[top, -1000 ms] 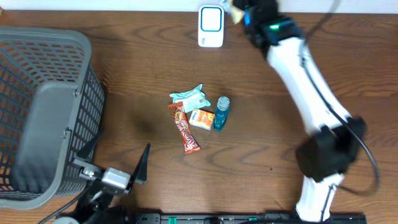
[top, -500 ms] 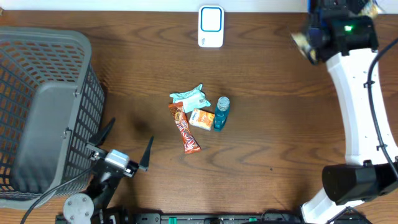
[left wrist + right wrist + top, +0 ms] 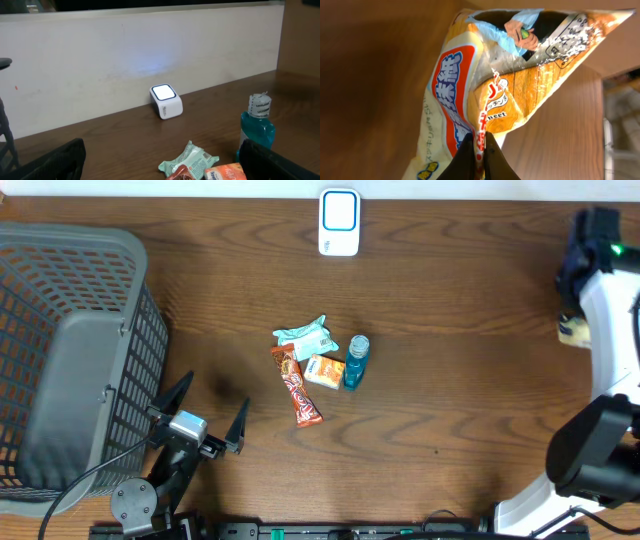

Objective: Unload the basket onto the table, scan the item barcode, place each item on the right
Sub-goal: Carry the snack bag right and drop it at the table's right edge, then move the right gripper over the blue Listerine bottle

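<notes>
A yellow and orange bag of kitchen wipes hangs by its seam from my right gripper, whose jaws are shut on it. From overhead the bag shows beside the white right arm at the table's far right edge. The white scanner with a lit blue-ringed face stands at the back edge, well left of the bag; the left wrist view has the scanner against the wall. My left gripper is open near the front, holding nothing, pointing at the pile of items.
In the table's middle lie a green wipes packet, a red-brown candy bar, a small orange pack and a blue bottle. A grey mesh basket fills the left side.
My right arm has swung from beside the scanner to the far right edge, carrying the bag of kitchen wipes. The left gripper has shifted slightly and stays open.
</notes>
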